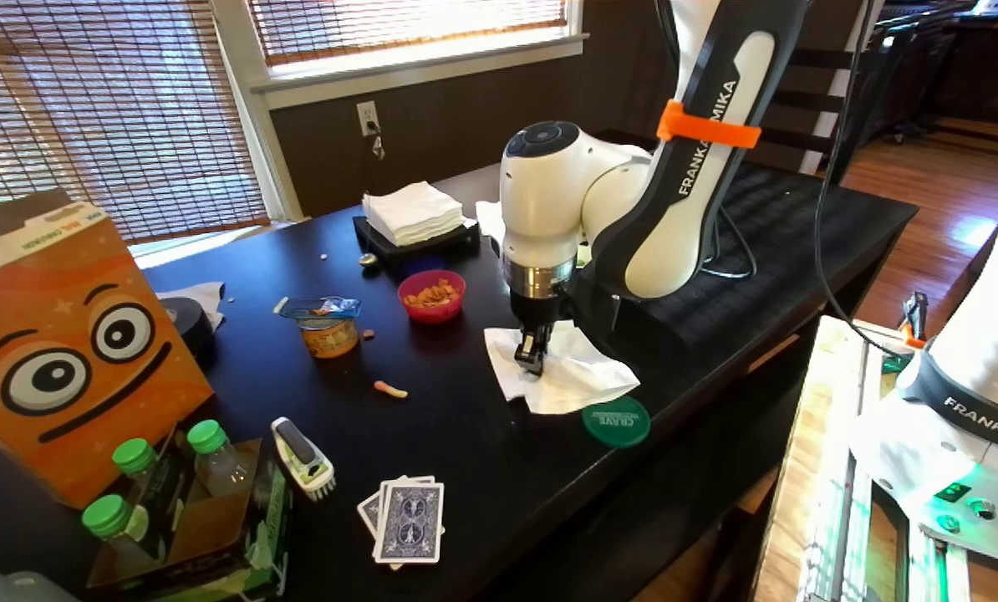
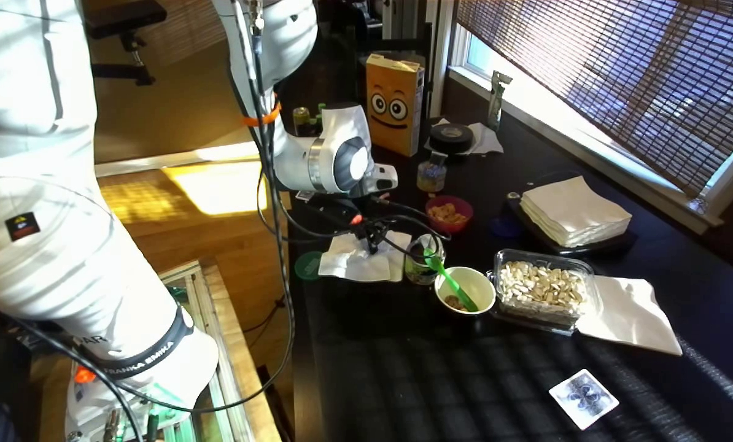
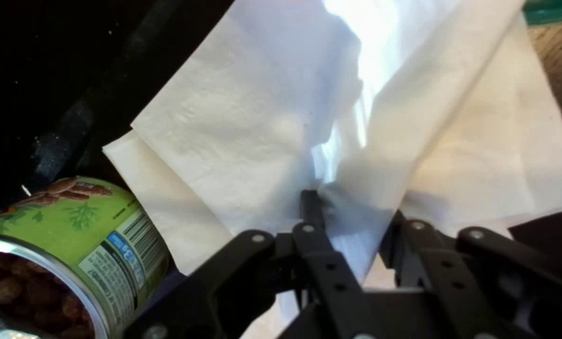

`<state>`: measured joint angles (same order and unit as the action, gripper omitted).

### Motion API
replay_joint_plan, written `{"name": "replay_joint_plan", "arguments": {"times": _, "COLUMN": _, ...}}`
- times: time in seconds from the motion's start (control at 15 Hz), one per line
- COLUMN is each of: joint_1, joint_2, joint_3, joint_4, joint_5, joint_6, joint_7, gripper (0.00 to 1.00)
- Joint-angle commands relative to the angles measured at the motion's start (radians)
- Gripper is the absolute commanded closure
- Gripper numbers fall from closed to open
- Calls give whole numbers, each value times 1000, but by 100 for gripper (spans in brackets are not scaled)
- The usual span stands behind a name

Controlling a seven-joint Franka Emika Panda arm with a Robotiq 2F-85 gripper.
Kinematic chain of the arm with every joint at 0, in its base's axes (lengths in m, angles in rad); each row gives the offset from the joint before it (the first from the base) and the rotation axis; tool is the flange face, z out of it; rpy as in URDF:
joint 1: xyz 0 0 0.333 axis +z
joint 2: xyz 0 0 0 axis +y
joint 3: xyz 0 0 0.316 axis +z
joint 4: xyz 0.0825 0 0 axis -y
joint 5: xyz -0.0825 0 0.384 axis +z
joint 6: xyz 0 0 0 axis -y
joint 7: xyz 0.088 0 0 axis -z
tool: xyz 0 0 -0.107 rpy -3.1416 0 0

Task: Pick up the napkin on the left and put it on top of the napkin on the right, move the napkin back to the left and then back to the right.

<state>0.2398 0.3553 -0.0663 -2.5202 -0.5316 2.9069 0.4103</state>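
A white napkin (image 1: 587, 376) lies rumpled on the dark table near its front edge, and it also shows in an exterior view (image 2: 349, 265). In the wrist view the napkin (image 3: 234, 122) has a raised fold, and another white layer (image 3: 168, 207) shows under its edge. I cannot tell whether that layer is a second napkin. My gripper (image 1: 531, 361) is low over the napkin, pointing down. In the wrist view the gripper (image 3: 354, 209) has its fingers apart, with part of the raised fold between them. The fold hides part of the fingertips.
A green can (image 3: 116, 245) stands close beside the napkin. A green lid (image 1: 618, 422), a pink bowl (image 1: 432, 297) and a white bowl (image 2: 465, 288) are nearby. Farther off are a plastic box (image 2: 541, 291) on another white napkin (image 2: 636, 316), and a napkin stack (image 1: 413, 213).
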Motion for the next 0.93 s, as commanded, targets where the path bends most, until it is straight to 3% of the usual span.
{"name": "replay_joint_plan", "arguments": {"times": 0.0, "joint_1": 5, "joint_2": 28, "joint_3": -6, "joint_4": 13, "joint_5": -10, "joint_6": 17, "joint_7": 3, "gripper": 71}}
{"name": "replay_joint_plan", "arguments": {"times": 0.27, "joint_1": 15, "joint_2": -3, "joint_3": -12, "joint_4": 5, "joint_5": -17, "joint_6": -5, "joint_7": 12, "gripper": 71}}
{"name": "replay_joint_plan", "arguments": {"times": 0.47, "joint_1": 17, "joint_2": -27, "joint_3": -11, "joint_4": -3, "joint_5": -16, "joint_6": -14, "joint_7": 12, "gripper": 82}}
{"name": "replay_joint_plan", "arguments": {"times": 0.73, "joint_1": 17, "joint_2": -42, "joint_3": -8, "joint_4": -5, "joint_5": -15, "joint_6": -21, "joint_7": 9, "gripper": 65}}
{"name": "replay_joint_plan", "arguments": {"times": 0.87, "joint_1": 20, "joint_2": -50, "joint_3": -10, "joint_4": -6, "joint_5": -17, "joint_6": -22, "joint_7": 11, "gripper": 71}}
